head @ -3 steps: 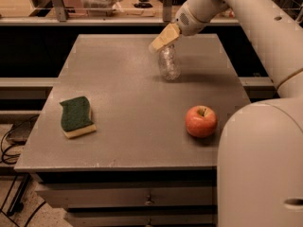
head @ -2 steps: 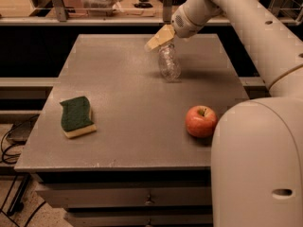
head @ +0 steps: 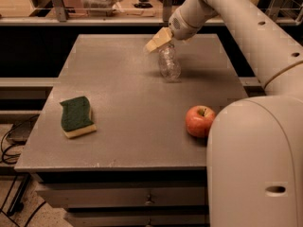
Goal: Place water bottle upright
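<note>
The water bottle [head: 169, 63] is a small clear crinkled plastic bottle. It lies on its side on the grey table [head: 128, 98], at the back and right of centre. Its top is hidden where it meets my gripper. My gripper [head: 160, 39], with tan tips, hangs just above and to the left of the bottle's top, on the end of the white arm [head: 222, 13] that reaches in from the right. I cannot tell whether it touches the bottle.
A red apple [head: 199, 120] lies at the front right of the table, close to my white base [head: 255, 164]. A green and yellow sponge [head: 76, 116] lies at the front left. A shelf with clutter runs behind the table.
My gripper and arm have shifted a little to the left. The bottle has stayed in place on the table. The apple and the sponge have not moved.
</note>
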Motion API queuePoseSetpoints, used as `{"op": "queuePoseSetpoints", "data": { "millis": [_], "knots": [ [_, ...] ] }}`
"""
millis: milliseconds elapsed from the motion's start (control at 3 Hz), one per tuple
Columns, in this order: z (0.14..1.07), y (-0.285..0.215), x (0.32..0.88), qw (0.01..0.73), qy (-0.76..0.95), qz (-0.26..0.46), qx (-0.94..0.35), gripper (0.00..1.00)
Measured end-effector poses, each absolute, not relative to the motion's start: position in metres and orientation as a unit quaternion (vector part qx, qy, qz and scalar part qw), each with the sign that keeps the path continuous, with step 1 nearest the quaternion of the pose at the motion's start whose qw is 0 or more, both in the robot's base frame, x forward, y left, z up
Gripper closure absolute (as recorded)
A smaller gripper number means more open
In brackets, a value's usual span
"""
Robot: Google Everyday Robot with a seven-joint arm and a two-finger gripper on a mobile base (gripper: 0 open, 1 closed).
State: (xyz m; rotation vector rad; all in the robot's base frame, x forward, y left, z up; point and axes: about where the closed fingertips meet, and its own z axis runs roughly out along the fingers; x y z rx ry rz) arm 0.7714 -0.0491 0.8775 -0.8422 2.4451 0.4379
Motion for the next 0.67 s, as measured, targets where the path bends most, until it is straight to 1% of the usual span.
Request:
{"op": "queuePoseSetpoints", "data": {
  "millis": [667],
  "knots": [
    [0.854,-0.049,0.789,0.254,0.915,0.141,-0.278,0.00]
  ]
}}
